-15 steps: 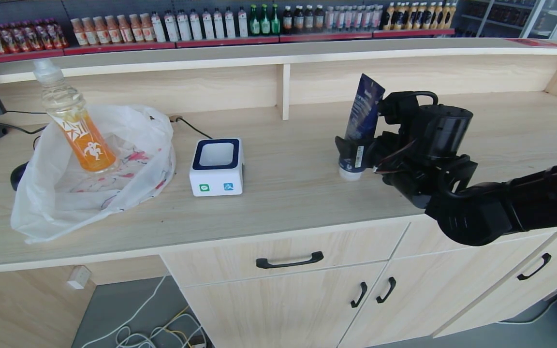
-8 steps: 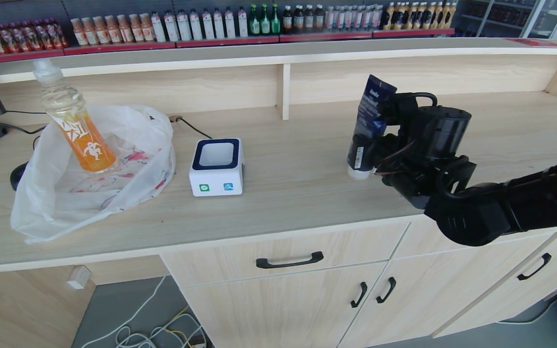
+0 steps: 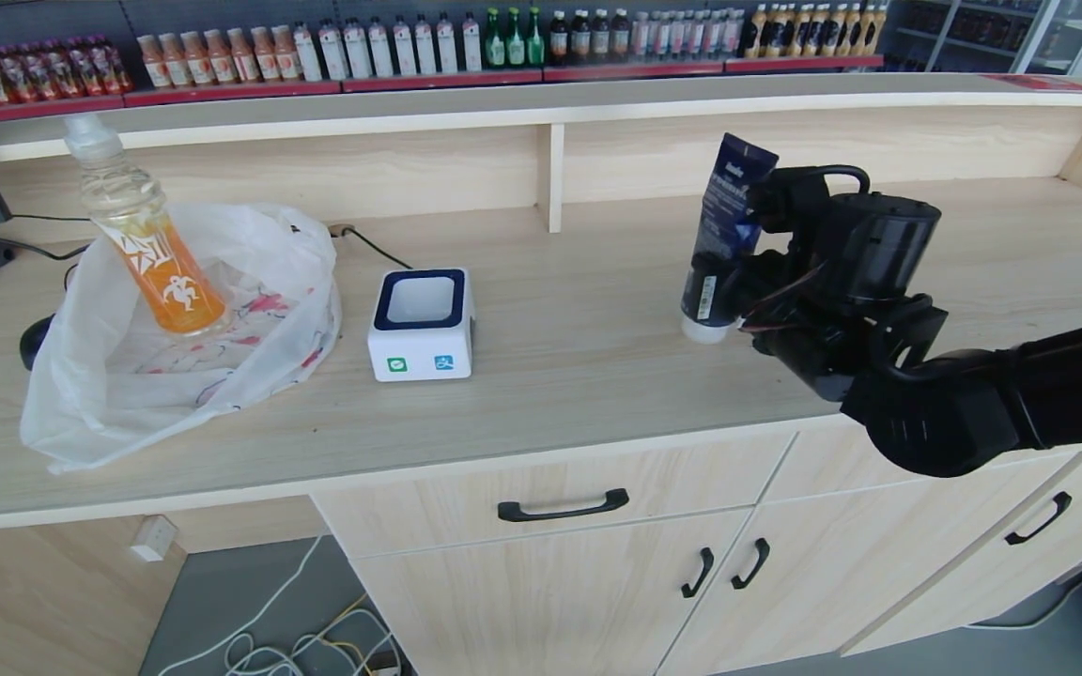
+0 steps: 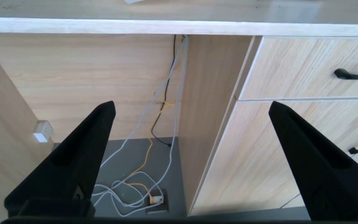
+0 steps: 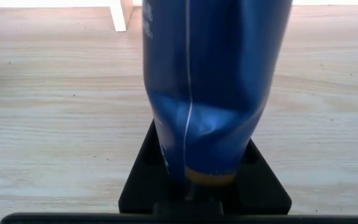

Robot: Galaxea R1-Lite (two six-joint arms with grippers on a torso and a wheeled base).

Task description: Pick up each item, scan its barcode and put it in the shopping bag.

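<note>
Head view: gripping a dark blue tube (image 3: pixel 724 235) in the right hand (image 3: pixel 736 282), clamped low on the body just above the white cap. Cap down, flat crimped end up, leaning a little. Held low over the bare counter (image 3: pixel 579 376), well to the right of the scanner (image 3: pixel 421 324); hard to say whether just clear of the wood or touching it. From the right wrist view, visibly dented where squeezed.

Left hand (image 4: pixel 191 168): hanging below counter level in front of the cupboard, fingers spread wide, holding nothing.

Probably the carry to the scanner comes next, with bagging after that. To do it well:

- Lift clear of the counter before moving sideways, so as not to drag the cap.
- Keep the squeeze no harder than now, being a soft tube and likely to buckle or slip.
- Turn the wrist on the way so the pale barcode patch (image 3: pixel 705 296) near the cap faces the scanner's window.
- Pause close above the window, flat and steady, without touching it.
- Then go on to the shopping bag (image 3: pixel 175 394), lowering through the open mouth and beside the orange drink bottle (image 3: pixel 142 244) standing inside, not against it.
</note>
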